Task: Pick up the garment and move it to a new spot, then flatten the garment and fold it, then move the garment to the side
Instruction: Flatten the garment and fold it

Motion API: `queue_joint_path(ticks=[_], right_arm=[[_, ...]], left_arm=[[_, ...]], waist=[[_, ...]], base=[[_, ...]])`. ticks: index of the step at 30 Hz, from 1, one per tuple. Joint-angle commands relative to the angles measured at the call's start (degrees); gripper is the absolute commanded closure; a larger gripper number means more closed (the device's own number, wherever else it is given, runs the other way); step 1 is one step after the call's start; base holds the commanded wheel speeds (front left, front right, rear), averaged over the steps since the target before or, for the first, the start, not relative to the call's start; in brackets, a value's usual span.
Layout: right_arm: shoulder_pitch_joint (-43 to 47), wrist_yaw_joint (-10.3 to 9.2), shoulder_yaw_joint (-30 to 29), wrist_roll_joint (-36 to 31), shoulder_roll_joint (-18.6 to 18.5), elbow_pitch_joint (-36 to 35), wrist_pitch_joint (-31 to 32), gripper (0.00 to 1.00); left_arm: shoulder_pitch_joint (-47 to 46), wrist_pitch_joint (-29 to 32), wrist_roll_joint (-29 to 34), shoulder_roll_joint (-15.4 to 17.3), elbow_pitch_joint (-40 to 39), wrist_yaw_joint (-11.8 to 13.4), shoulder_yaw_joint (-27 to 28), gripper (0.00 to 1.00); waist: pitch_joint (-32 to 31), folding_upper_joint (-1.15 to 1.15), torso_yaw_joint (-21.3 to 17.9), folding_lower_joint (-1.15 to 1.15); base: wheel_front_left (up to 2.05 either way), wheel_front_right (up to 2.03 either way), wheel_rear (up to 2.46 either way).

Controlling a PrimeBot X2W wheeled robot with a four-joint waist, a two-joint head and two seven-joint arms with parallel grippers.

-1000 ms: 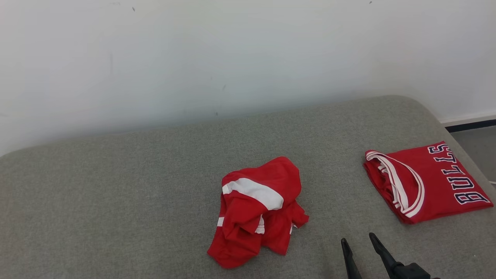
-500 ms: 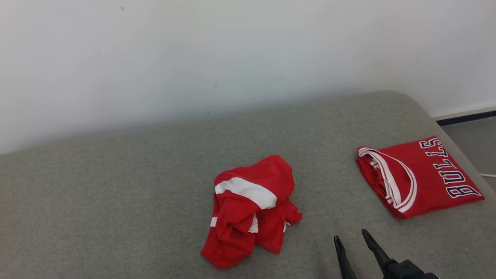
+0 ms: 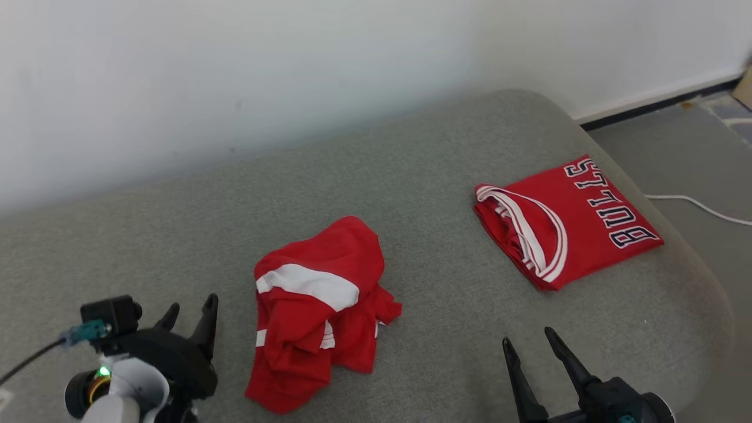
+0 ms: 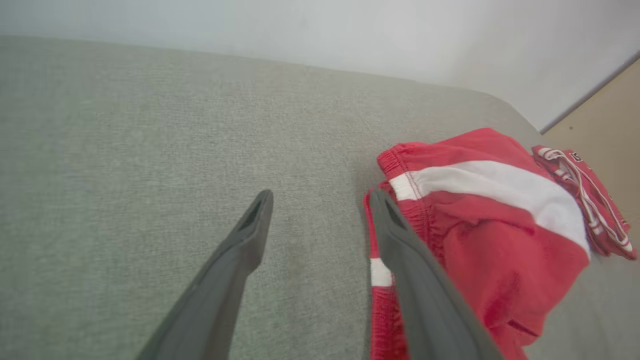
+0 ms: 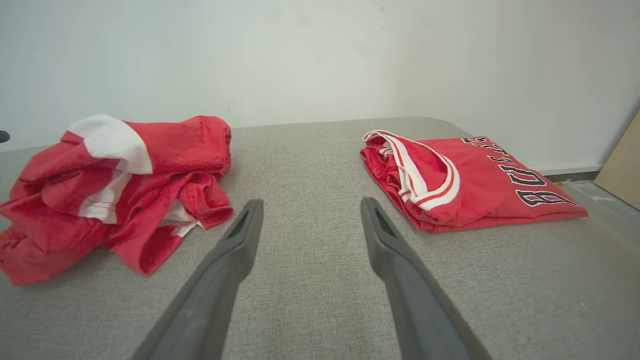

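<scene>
Crumpled red shorts (image 3: 317,305) lie between the left pincer (image 3: 192,305) and right pincer (image 3: 527,337); both are spread and empty.

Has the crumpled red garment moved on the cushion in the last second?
No. The crumpled red garment lies as before relative to the folded Bulls jersey; the whole head view shifted, so the camera moved.

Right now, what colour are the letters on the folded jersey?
The letters are dark navy with white outlines, clearest in the head view.

Garment (image 3: 317,311) on cushion (image 3: 440,170), jersey (image 3: 564,220) to its right, left hand (image 3: 192,302) just left of garment
</scene>
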Motion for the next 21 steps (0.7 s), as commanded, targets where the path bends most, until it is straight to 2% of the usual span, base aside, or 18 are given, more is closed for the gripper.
queue_joint_path(ticks=[1, 8, 21], right_arm=[[-0.8, -0.16, -0.2, 0.5, -0.2, -0.5, 0.0, 0.00], [-1.5, -0.16, -1.4, 0.3, 0.1, -1.7, 0.0, 0.00], [-1.1, -0.16, -1.6, 0.0, 0.6, -2.4, 0.0, 0.00]], left_arm=[[-3.0, 3.0, -1.5, 0.2, 0.9, 0.1, -0.1, 0.00], [-9.8, 9.5, -2.8, 1.9, 2.9, 0.1, -2.0, 0.00], [-11.9, 17.8, -3.7, 0.8, 5.4, 0.3, -7.2, 0.00]], waist=[[5.1, -0.01, -5.4, -0.01], [8.8, -0.01, -9.4, -0.01], [8.9, -0.01, -9.7, -0.01]], base=[[0.00, 0.00, 0.00], [0.00, 0.00, 0.00], [0.00, 0.00, 0.00]])
